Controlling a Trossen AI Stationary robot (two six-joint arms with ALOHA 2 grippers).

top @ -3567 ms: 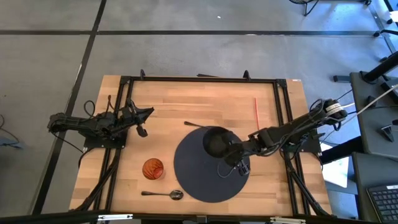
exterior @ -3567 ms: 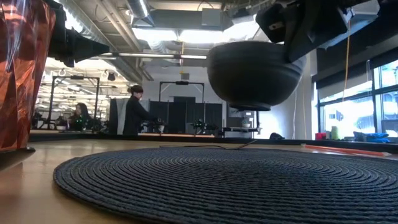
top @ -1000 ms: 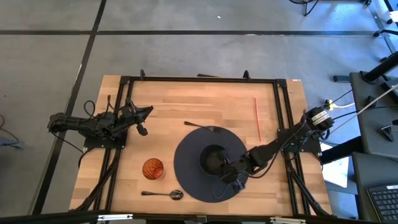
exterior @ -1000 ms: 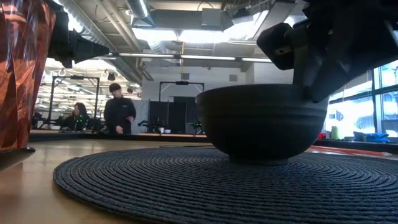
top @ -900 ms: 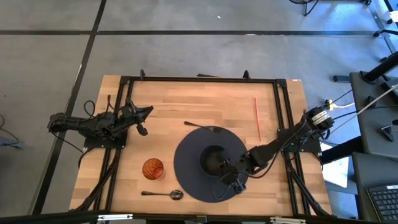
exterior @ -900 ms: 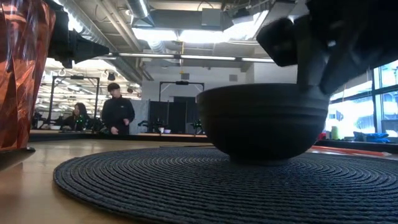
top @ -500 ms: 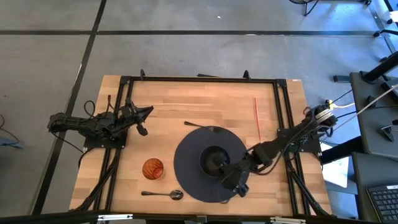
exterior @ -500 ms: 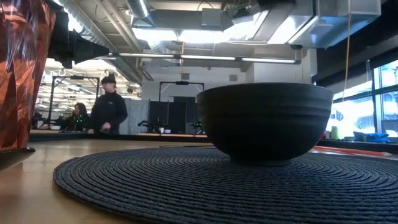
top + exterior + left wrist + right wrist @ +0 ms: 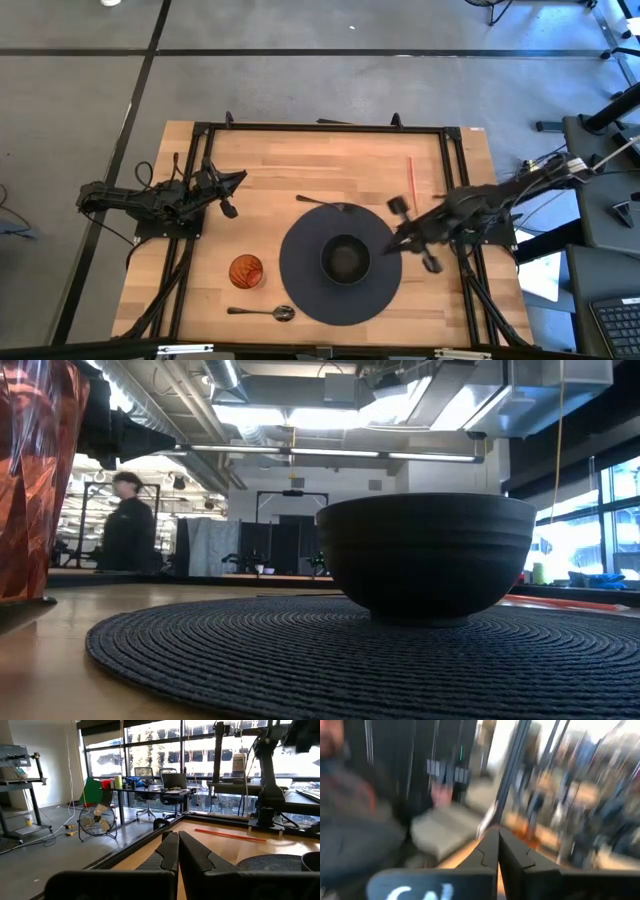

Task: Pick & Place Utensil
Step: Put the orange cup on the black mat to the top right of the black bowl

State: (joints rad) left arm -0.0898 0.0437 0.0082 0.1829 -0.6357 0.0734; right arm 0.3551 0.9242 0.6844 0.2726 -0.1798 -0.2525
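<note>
A metal spoon (image 9: 262, 313) lies flat on the wood near the table's front edge, left of the mat. A thin dark utensil (image 9: 318, 201) lies by the mat's far edge. A dark bowl (image 9: 345, 258) (image 9: 425, 555) stands upright on the round dark woven mat (image 9: 300, 285) (image 9: 300, 650). My right gripper (image 9: 396, 238) (image 9: 497, 842) is shut and hovers level above the mat's right edge, right of the bowl, touching nothing. My left gripper (image 9: 238, 180) (image 9: 177, 847) is shut and waits at the table's left side.
An orange cup (image 9: 246, 270) (image 9: 30, 480) stands left of the mat. A red straw (image 9: 412, 190) (image 9: 230, 835) lies at the far right of the table. Black frame rails run along the table's edges. A person (image 9: 128, 530) walks in the room beyond the table.
My right gripper has left the bowl's rim, risen, and drawn back toward the table's right edge, tipping from slanting down to level. The bowl stays upright on the mat where it stood.
</note>
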